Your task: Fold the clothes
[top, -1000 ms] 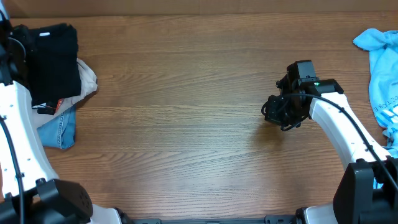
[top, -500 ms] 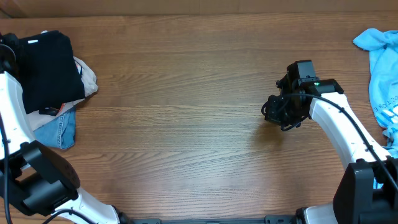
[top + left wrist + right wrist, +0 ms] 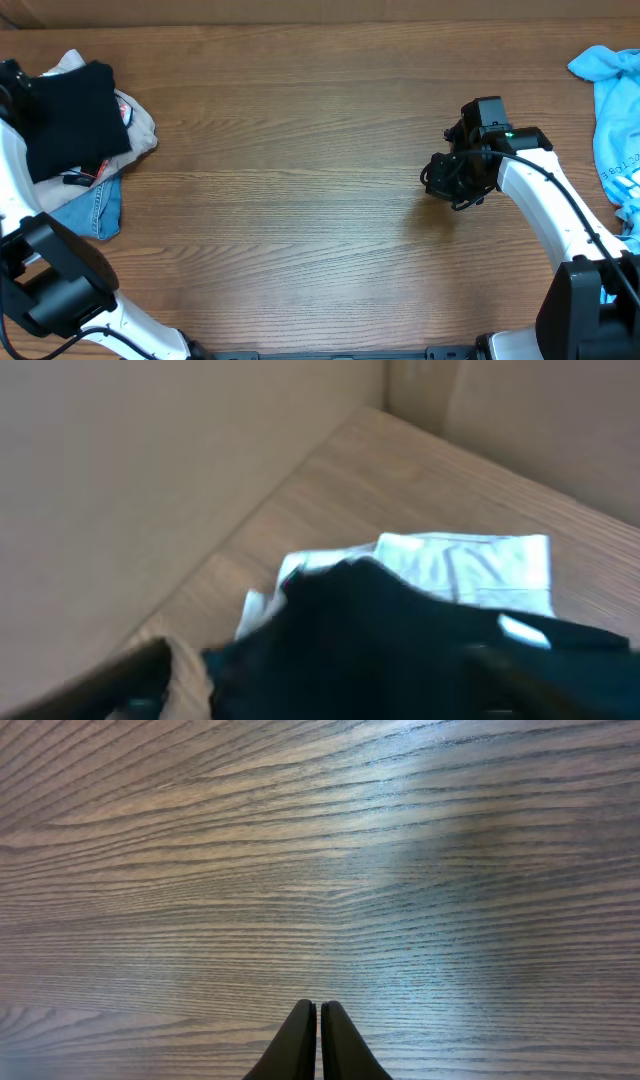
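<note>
The black shirt point(image 3: 70, 120) lay folded on the clothes pile point(image 3: 95, 208), apparently finished. The right gripper point(image 3: 319, 1020) was clenched, empty; the left gripper point(image 3: 12, 82) was blurred, wide open.

The overhead view is bright and evenly lit from above, sharp throughout, with only faint soft shadows. The left wrist view is heavily blurred, and the black shirt point(image 3: 400, 640) is a shapeless dark mass. The right wrist view is crisp, with pale bluish glare on the counter point(image 3: 450, 790) right of centre.

Brown wood-grain table point(image 3: 300, 200) filling the overhead frame; plain beige wall point(image 3: 120, 460) along its far edge, upper left of left wrist view.
</note>
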